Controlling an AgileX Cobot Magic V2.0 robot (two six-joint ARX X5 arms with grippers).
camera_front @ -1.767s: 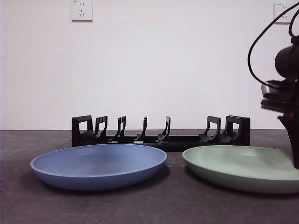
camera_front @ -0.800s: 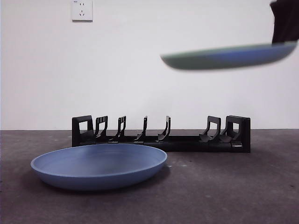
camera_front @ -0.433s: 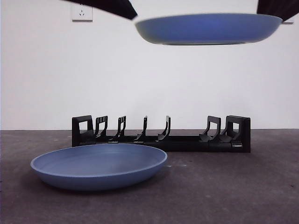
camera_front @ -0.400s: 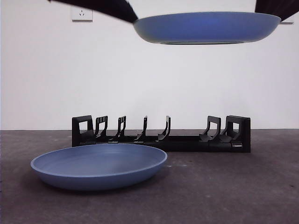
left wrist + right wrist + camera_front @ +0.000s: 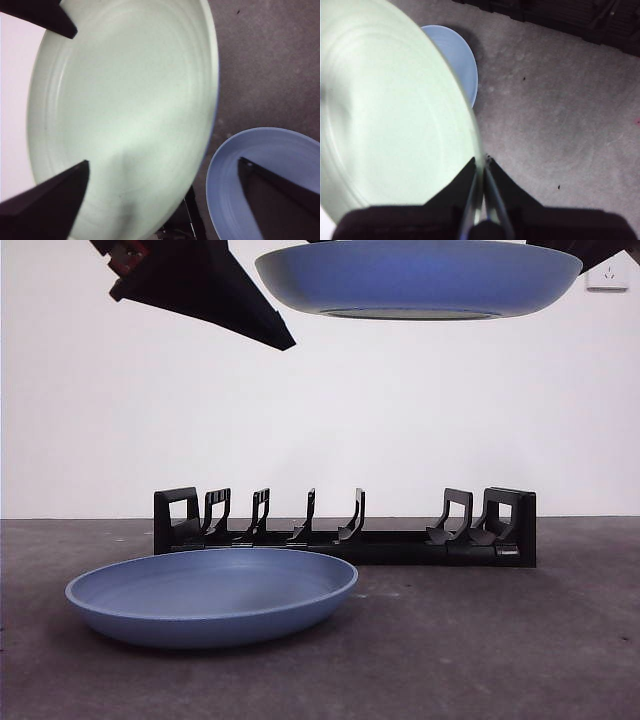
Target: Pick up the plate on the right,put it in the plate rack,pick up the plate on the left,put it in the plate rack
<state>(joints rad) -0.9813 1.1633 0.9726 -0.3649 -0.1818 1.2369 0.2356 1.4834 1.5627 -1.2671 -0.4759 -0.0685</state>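
The right gripper (image 5: 482, 185) pinches the green plate's (image 5: 390, 125) five o'clock rim, while the left gripper (image 5: 165, 195), jaws spread wide, holds nothing.

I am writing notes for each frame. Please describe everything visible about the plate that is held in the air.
The raised plate is round and shallow, pale green inside and out, with a matte, plastic-like look. It hangs roughly level, high above the plate rack, touching nothing on the table. The right gripper pinches its rim, jaws shut on it. The left gripper is open beside it, not gripping.
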